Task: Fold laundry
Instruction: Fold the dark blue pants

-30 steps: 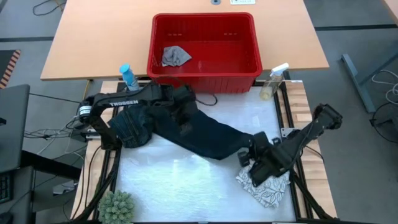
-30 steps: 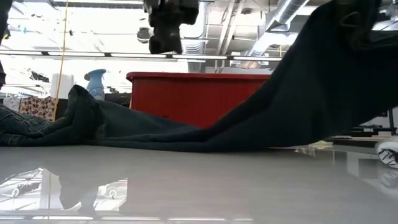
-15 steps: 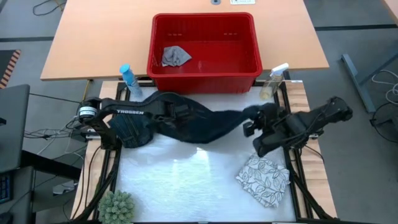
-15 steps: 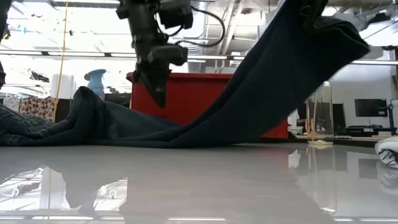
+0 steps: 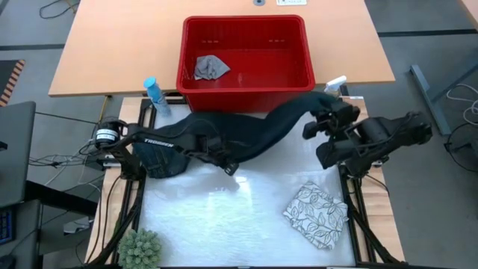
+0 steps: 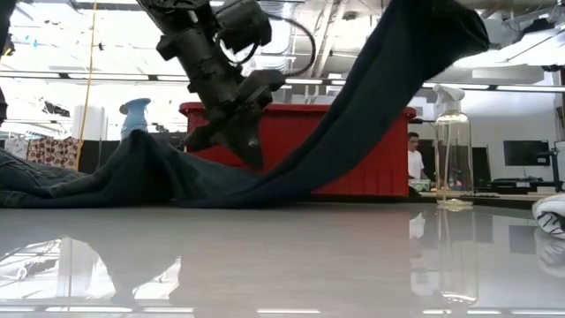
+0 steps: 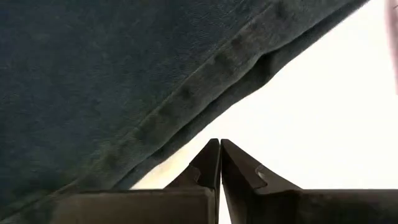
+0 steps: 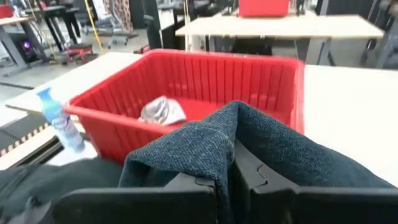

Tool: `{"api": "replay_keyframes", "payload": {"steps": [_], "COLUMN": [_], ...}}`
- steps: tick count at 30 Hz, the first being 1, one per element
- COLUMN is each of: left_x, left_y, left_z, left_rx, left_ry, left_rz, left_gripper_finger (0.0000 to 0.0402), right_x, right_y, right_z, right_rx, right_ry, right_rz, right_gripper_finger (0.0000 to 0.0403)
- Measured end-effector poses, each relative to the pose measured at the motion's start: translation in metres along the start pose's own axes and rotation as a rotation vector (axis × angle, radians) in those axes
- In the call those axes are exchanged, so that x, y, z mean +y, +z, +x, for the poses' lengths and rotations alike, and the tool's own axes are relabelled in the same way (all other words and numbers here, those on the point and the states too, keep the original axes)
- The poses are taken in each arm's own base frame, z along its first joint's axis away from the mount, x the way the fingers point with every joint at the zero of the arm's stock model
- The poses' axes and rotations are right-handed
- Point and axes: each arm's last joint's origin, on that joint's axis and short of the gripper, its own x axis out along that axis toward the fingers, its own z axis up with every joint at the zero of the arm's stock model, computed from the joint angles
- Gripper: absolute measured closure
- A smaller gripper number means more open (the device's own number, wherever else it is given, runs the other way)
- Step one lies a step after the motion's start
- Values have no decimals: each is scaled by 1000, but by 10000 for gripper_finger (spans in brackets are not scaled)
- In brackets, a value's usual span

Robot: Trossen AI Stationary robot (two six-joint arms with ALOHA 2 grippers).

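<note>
Gripping one end of the dark denim jeans (image 5: 246,134), the right gripper (image 5: 323,123) is clamped on the fabric, lifted at approx 2 o'clock of the white mat, near the spray bottle (image 5: 333,88). Jeans sag down to a heap at 9 o'clock. Left gripper (image 5: 230,167), fingers together, empty, sits just by the jeans' edge near centre. Leaf-print cloth (image 5: 317,215) at 4 o'clock. Small grey cloth (image 5: 210,67) inside the red basket (image 5: 299,41) at 12.

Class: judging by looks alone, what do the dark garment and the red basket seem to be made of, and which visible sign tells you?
Dark garment: apparently denim, matte and heavy; twill grain and a stitched seam show.
Red basket: seemingly moulded plastic, slightly glossy; ribbed walls, rigid rim.
</note>
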Motion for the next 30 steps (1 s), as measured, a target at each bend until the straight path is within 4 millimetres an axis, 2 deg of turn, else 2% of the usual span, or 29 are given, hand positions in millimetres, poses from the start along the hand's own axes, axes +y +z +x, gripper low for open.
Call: {"api": "replay_keyframes", "payload": {"steps": [3,7,11,13,16,22,25,30], "left_x": [-22,-57,-70,-68,-57,-32,-26,-21], "left_y": [-1,8,13,11,8,-4,-8,-26], "left_z": [-4,-21,-34,-34,-30,-4,15,59], "left_rx": [-124,-350,-499,-519,-461,-306,-240,-93], "left_ry": [-35,-43,97,173,249,409,422,373], "left_rz": [78,182,225,226,181,76,67,27], "left_gripper_finger": [401,401,401,401,401,401,401,401], "right_x": [-3,-8,-13,-16,-22,-35,-40,-45], "right_y": [13,27,41,48,60,84,92,99], "right_z": [-3,-3,-3,-3,-3,-11,-14,-16], "right_rx": [-44,-64,-69,-72,-76,-92,-96,-96], "right_ry": [-5,-21,-38,-51,-65,-57,-53,-45], "right_rz": [-31,-82,-131,-154,-196,-236,-253,-269], "right_gripper_finger": [369,369,369,369,369,369,369,369]}}
